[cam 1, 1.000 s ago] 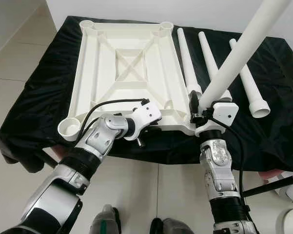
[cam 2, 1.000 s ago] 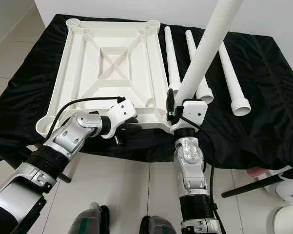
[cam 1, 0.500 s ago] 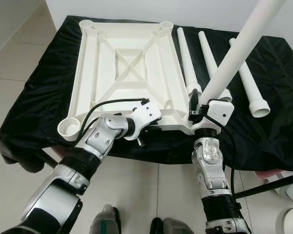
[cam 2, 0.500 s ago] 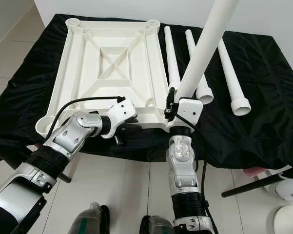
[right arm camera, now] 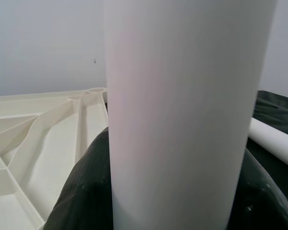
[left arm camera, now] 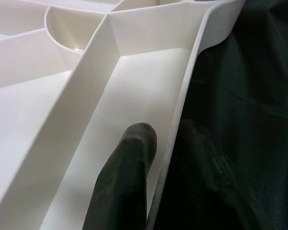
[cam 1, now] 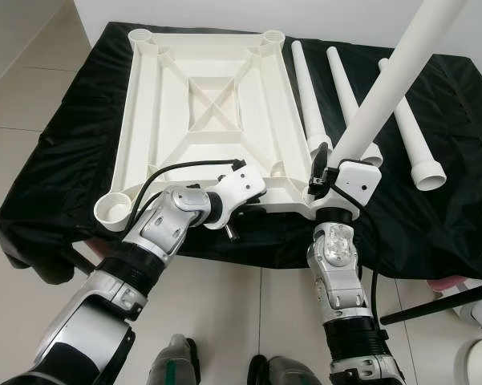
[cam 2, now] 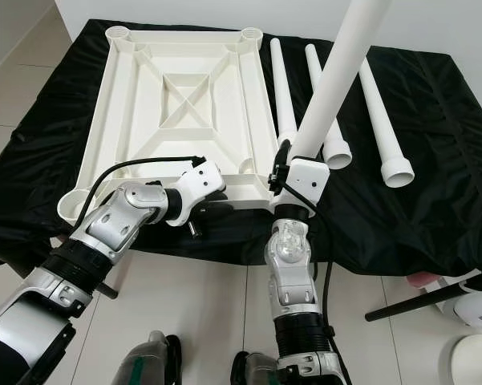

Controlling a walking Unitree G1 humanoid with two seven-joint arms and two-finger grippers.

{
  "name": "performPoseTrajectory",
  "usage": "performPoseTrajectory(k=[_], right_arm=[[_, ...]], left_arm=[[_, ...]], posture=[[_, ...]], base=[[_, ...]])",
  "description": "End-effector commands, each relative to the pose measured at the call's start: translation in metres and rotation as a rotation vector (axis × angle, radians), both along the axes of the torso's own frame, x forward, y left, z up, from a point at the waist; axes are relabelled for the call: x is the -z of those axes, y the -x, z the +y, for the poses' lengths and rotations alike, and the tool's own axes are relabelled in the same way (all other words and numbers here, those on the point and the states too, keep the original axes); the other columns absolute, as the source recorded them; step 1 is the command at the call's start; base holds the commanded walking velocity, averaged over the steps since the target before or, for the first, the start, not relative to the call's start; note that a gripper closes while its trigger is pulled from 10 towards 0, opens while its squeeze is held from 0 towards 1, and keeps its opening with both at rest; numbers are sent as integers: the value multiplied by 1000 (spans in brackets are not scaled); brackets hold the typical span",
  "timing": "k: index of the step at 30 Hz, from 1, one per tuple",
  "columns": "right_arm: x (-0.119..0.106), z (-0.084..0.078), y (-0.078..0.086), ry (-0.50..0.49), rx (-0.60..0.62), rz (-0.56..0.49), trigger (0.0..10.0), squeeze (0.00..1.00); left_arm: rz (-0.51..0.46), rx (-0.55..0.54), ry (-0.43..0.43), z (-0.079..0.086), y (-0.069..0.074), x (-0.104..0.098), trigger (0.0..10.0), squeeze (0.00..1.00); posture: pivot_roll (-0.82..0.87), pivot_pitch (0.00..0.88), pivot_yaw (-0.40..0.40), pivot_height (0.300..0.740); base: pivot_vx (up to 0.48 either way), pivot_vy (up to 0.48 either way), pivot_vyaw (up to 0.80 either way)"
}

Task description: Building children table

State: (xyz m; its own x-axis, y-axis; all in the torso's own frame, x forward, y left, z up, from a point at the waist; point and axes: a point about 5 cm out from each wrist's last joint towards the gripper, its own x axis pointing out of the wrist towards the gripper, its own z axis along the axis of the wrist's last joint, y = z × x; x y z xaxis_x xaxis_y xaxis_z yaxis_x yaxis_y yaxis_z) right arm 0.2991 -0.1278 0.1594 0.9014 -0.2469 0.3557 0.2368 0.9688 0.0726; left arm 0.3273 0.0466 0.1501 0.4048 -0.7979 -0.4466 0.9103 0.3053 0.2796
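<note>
Right arm has shifted left over the last second, bringing the held leg's base closer over the near-right corner socket; tabletop and left arm unchanged.

Right gripper (cam 1: 319, 172) is clamped on the white table leg (cam 1: 385, 88), fingers wrapped round it in the wrist view. Leg is tilted, top leaning far-right, lower end just at the near-right corner of the tabletop (cam 1: 204, 112). Presumably lining up for insertion; can't tell if the tip is in the socket yet, the gripper body hides it.

Left gripper (cam 1: 253, 207) pinches the tabletop's near rim, one finger (left arm camera: 127, 177) inside the wall, one outside. Likely bracing the panel so it doesn't slide under the push.

Tabletop lies upside down, ribs up, open sockets at its corners. Three spare legs (cam 1: 309, 92) lie just right of it, wide ends near.

All of it sits on a black cloth (cam 1: 56, 160) over a low surface. Pale tiled floor (cam 1: 24, 88), white wall at the far side.
</note>
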Motion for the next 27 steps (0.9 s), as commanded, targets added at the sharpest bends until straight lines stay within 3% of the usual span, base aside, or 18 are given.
performPoseTrajectory(k=[1,26,27], right_arm=[[37,-10,4,-15,77,173,10000,0],[33,6,-6,-54,118,152,10000,0],[32,7,-6,-70,93,142,10000,1000]], left_arm=[[-1,-16,10,4,0,-1,10000,0],[2,-18,-4,10,1,-3,10000,0],[2,-19,-4,9,1,-3,10000,0]], posture=[[107,140,-2,740],[135,146,6,740],[131,145,4,740]], base=[[0,0,0],[0,0,0],[0,0,0]])
